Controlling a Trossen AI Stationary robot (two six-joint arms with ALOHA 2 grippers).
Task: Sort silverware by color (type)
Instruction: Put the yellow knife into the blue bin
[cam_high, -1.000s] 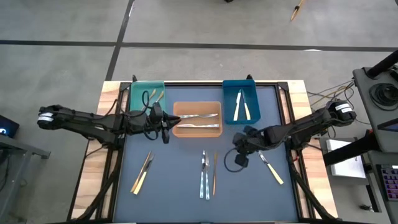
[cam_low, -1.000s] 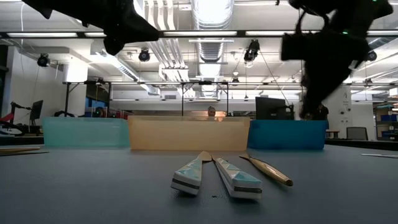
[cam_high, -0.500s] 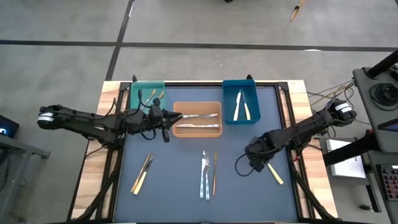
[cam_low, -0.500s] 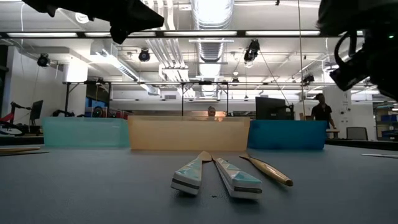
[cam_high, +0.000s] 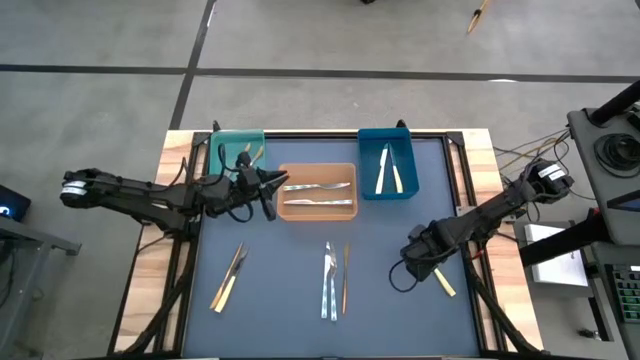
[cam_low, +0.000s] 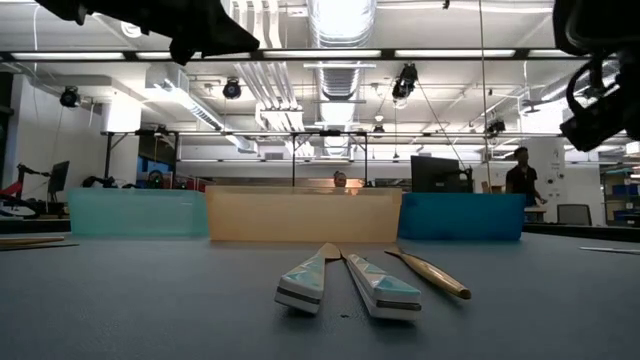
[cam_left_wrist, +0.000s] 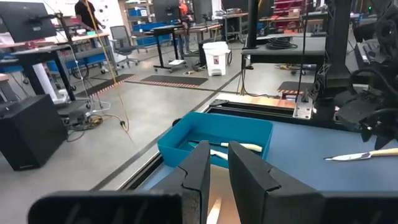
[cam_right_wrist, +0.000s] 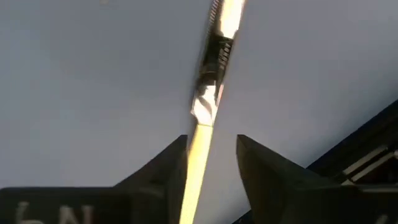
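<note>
Straddling a slim knife (cam_right_wrist: 208, 106) with cream-yellow handle and silver blade, the right gripper (cam_right_wrist: 210, 163) stands apart, ungrasping.

Large open robotics lab or workshop; exposed ceiling ducts (cam_low: 338, 25) and strip lights overhead; concrete floor (cam_left_wrist: 158, 106) with striped tape; rows of work desks, monitors (cam_low: 438, 174), office chairs (cam_left_wrist: 122, 42), blue storage bins (cam_left_wrist: 138, 10) far off; person standing (cam_low: 519, 178) far right.

Bare worktop (cam_high: 280, 290) is left between the left cutlery pair (cam_high: 228, 277) and the middle cutlery group (cam_high: 334, 281). The far edge is blocked by three bins (cam_high: 316, 191). The right claw (cam_high: 428, 262) is lowered over a cream-handled piece (cam_high: 441, 280).
</note>
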